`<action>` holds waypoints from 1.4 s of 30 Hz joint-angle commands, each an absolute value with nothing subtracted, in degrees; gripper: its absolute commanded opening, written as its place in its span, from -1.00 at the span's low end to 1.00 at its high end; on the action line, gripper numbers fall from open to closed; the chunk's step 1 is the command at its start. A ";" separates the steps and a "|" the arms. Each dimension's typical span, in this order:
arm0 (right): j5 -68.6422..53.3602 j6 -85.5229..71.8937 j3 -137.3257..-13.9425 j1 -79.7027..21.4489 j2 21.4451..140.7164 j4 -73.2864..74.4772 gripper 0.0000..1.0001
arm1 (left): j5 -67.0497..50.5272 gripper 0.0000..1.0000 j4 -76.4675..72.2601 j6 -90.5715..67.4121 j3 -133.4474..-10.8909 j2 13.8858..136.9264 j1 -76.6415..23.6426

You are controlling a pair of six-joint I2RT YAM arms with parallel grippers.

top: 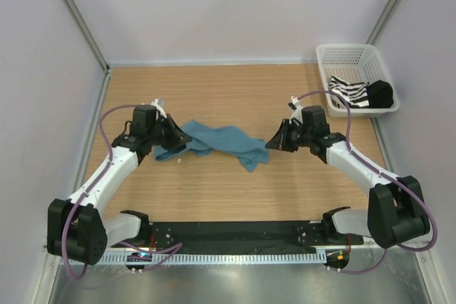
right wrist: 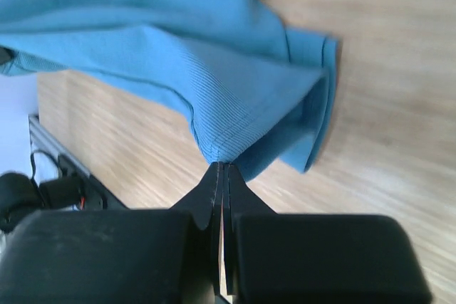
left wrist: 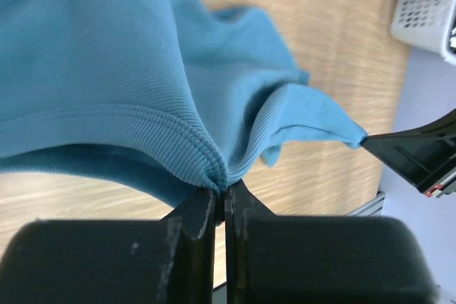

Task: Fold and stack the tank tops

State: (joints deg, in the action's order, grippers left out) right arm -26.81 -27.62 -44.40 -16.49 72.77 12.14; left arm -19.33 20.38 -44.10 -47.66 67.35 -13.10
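Evidently both grippers are clamped on the teal-blue tank top, which stretches as a slack, twisted band across the middle of the desk, about midway between its near and far edges. Its middle sags toward the wood, though I cannot tell whether it touches. The left gripper has its jaws pressed together on a ribbed hem at the cloth's left end. The right gripper pinches a stitched hem corner at the right end, its jaws likewise closed with only fabric between them. The knit looks light, limp and somewhat stretchy, so it should droop and bunch wherever it is unsupported, yet it seems neither fragile nor slippery. A thin pinch on a doubled hem probably holds it well. For a clean fold the best holds are likely the hem corners or the shoulder straps, taken well apart so the panel spreads flat. Farther off, in the desk's far right corner, the white mesh basket holds the black-and-white striped tank top in a crumpled heap. It should be just as soft, and a raised fold near the top looks easiest to pinch.
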 commanded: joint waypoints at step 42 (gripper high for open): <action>-34.98 -29.79 -28.92 -20.74 81.65 -6.33 -0.15 | -22.85 -1.00 13.97 -44.74 -33.84 67.06 -12.92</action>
State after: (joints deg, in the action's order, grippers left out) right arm -34.20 -29.56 -28.58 -20.10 81.45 -3.36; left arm -21.67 16.08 -45.82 -33.56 67.22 -13.10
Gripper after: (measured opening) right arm 0.429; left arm 0.022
